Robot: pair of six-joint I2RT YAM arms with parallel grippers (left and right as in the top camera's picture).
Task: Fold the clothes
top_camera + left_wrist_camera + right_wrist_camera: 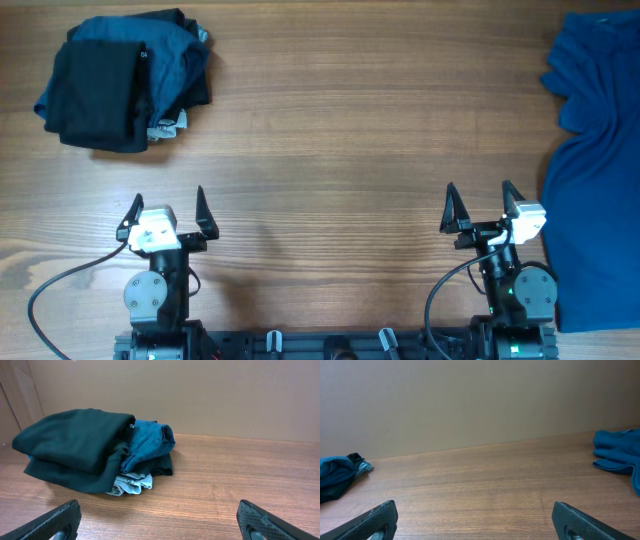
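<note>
Shows a heap of black and dark blue clothes at upper left of the wooden table, plus a medium-blue shirt spread down the right edge. Finds left gripper lower left and right gripper lower right, jaws spread wide, holding nothing.

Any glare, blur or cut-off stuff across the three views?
Overhead: uneven light, pale sheen on the table at left, sharp; blue shirt cut off by the right edge. Left wrist: clothes pile sharp, soft shadow beneath. Right wrist: shirt clipped at the right edge, wall plain, no glare.
</note>
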